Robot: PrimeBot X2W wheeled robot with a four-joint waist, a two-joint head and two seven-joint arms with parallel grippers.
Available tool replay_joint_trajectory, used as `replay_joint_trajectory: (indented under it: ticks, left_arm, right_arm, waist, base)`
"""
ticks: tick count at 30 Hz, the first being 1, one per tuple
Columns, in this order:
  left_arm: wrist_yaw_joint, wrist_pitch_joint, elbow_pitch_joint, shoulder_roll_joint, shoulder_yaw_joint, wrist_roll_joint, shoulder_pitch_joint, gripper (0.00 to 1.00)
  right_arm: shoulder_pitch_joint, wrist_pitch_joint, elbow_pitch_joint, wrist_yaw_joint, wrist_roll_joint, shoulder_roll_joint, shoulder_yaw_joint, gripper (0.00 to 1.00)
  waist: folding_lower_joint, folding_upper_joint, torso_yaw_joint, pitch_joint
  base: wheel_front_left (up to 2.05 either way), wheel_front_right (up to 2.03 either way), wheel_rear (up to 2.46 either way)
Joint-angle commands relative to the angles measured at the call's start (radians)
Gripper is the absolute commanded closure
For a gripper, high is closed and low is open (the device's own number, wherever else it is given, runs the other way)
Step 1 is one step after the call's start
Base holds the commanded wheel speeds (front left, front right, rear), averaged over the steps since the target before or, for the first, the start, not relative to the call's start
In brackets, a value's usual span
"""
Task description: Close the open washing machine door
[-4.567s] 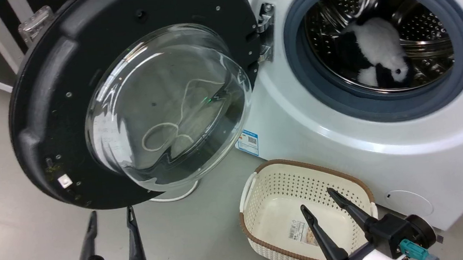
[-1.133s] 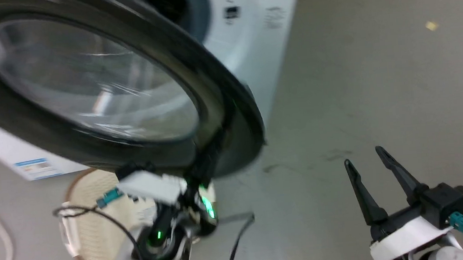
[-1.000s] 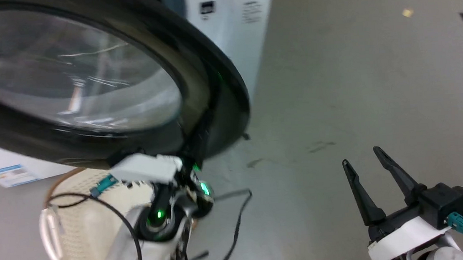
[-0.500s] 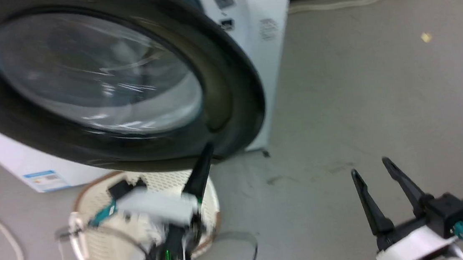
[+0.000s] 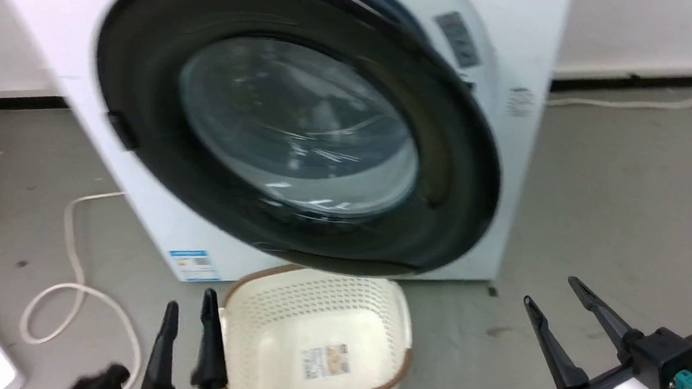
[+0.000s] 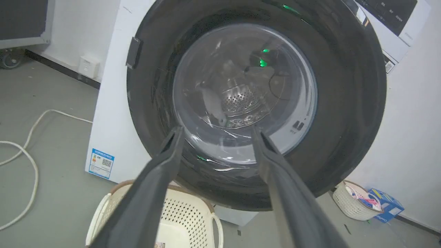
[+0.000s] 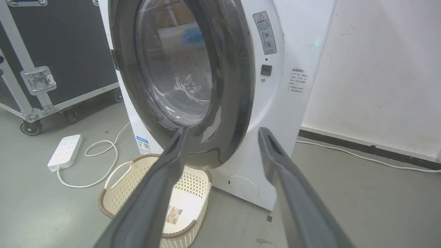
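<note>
1. Your washing machine door (image 5: pixel 456 166) sits at twelve o'clock, swung across the front of the washing machine (image 5: pixel 513 29); you cannot tell if it is latched.
2. Your left claw (image 5: pixel 190 299), at seven o'clock, is spread and holds nothing.
3. Your right claw (image 5: pixel 550 289), at five o'clock, is spread and empty.
4. A cream basket (image 5: pixel 304 289) stands at six o'clock.

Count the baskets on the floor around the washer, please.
2. A cream basket sits on the floor right in front of the washing machine, below its door. A smaller white basket stands by the wall beside a blue box. Others may be hidden.
</note>
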Motion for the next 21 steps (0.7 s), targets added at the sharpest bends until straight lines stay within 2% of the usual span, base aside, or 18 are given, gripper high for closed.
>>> replay_joint_trajectory:
  ticks: [1, 5, 7, 11, 20, 21]
  left_arm:
    - [-0.006, -0.004, -0.037, -0.034, 0.033, 0.081, 0.040, 0.00]
    - [0.003, -0.004, -0.073, -0.022, 0.028, 0.397, 0.098, 0.00]
    - [0.013, -0.004, -0.078, -0.036, 0.021, 0.476, 0.109, 0.00]
    - [0.026, -0.004, -0.083, -0.058, 0.017, 0.558, 0.121, 0.00]
    - [0.021, -0.004, -0.066, -0.084, 0.014, 0.601, 0.108, 0.00]
    - [0.021, -0.004, -0.066, -0.085, 0.015, 0.601, 0.105, 0.00]
  right_arm:
    - [0.022, -0.003, -0.006, 0.001, -0.008, 0.005, -0.001, 0.00]
    - [0.030, -0.003, -0.004, 0.001, -0.014, 0.011, 0.005, 0.00]
    - [0.032, -0.003, -0.002, 0.001, -0.016, 0.014, 0.003, 0.00]
    - [0.036, -0.003, 0.003, 0.001, -0.017, 0.022, -0.005, 0.00]
    - [0.035, -0.003, 0.012, 0.001, -0.010, 0.038, -0.018, 0.00]
    - [0.032, -0.003, 0.015, 0.001, -0.006, 0.037, -0.013, 0.31]
  waist:
    - [0.0002, 0.0000, 0.041, -0.026]
    - [0.0002, 0.0000, 0.058, -0.032]
    - [0.0002, 0.0000, 0.065, -0.035]
    - [0.0002, 0.0000, 0.071, -0.036]
    - [0.0002, 0.0000, 0.076, -0.018]
    - [0.0002, 0.0000, 0.078, -0.012]
  base:
    - [0.00, 0.00, 0.00]
    - [0.00, 0.00, 0.00]
    - [0.00, 0.00, 0.00]
    - [0.00, 0.00, 0.00]
    - [0.00, 0.00, 0.00]
    - [0.00, 0.00, 0.00]
